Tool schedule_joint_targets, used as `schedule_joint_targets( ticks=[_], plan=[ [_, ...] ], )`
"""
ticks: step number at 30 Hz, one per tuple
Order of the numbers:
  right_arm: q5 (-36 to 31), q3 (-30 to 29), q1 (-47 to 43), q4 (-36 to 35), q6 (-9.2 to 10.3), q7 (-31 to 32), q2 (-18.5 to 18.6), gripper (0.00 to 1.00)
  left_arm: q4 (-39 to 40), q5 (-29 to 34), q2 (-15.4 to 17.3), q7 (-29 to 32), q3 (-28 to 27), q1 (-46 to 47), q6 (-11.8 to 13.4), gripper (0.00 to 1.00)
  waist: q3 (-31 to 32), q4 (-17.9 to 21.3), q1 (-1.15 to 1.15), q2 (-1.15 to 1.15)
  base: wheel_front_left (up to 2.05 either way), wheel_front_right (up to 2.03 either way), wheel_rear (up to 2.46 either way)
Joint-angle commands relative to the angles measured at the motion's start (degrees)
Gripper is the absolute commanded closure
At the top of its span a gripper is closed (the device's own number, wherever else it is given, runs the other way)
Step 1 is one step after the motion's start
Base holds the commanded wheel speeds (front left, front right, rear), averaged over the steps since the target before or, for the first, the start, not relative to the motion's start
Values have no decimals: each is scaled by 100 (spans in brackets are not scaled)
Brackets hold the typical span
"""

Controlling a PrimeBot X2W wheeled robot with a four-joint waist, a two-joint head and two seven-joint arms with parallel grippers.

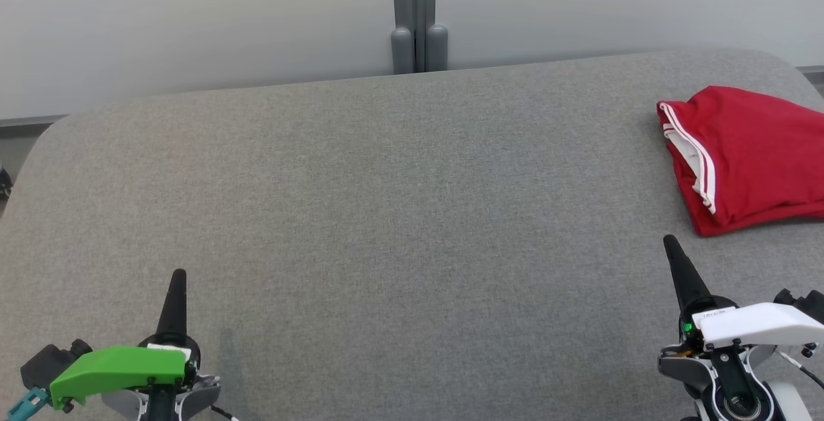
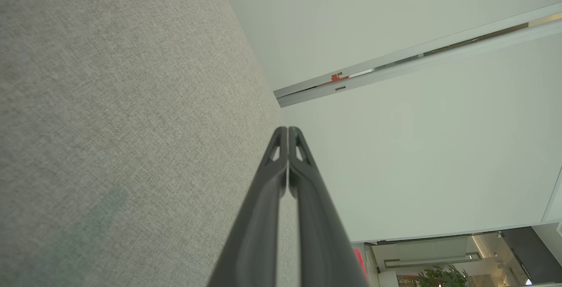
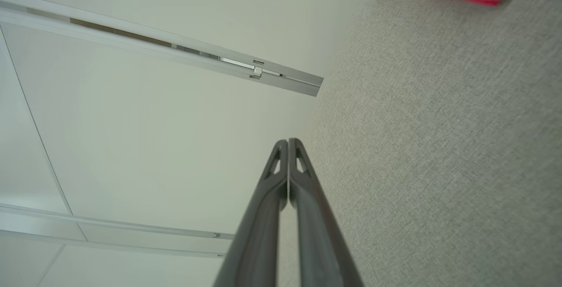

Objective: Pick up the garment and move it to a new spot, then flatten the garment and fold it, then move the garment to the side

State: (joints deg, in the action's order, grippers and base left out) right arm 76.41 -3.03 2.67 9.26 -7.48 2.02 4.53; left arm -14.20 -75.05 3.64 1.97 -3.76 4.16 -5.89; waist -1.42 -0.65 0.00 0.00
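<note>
we judge the folded red garment [image 1: 747, 157] at two o'clock already set aside, so our left gripper [image 1: 178, 275] and right gripper [image 1: 671, 241] rest pinched shut, empty.

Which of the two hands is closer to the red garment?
The right hand, with the white cover, shut and just short of the garment. The green-covered left hand is far across the grey surface.
</note>
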Motion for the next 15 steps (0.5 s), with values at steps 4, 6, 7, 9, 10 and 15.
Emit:
schedule_joint_targets(
  ticks=[4,6,7,9,10,15],
  plan=[
    [293,-34,136,55,-3,56,29,100,40,-290,-4,81,-75,157,-51,100,14,7,0,0,0,0,0],
    [375,-39,148,79,-3,67,27,100,40,-360,-7,101,-86,157,-60,100,19,10,0,0,0,0,0],
    [426,-43,155,92,-3,75,26,100,38,-412,-9,110,-95,159,-66,100,22,12,0,0,0,0,0],
    [518,-50,169,119,-3,88,24,100,38,-506,-13,143,-108,163,-70,100,28,15,0,0,0,0,0],
    [568,-54,173,132,-3,99,23,100,37,-554,-16,151,-114,168,-73,100,32,17,0,0,0,0,0],
    [784,-70,211,195,-3,135,17,100,35,-761,-26,209,-143,189,-91,100,46,25,0,0,0,0,0]
  ],
)
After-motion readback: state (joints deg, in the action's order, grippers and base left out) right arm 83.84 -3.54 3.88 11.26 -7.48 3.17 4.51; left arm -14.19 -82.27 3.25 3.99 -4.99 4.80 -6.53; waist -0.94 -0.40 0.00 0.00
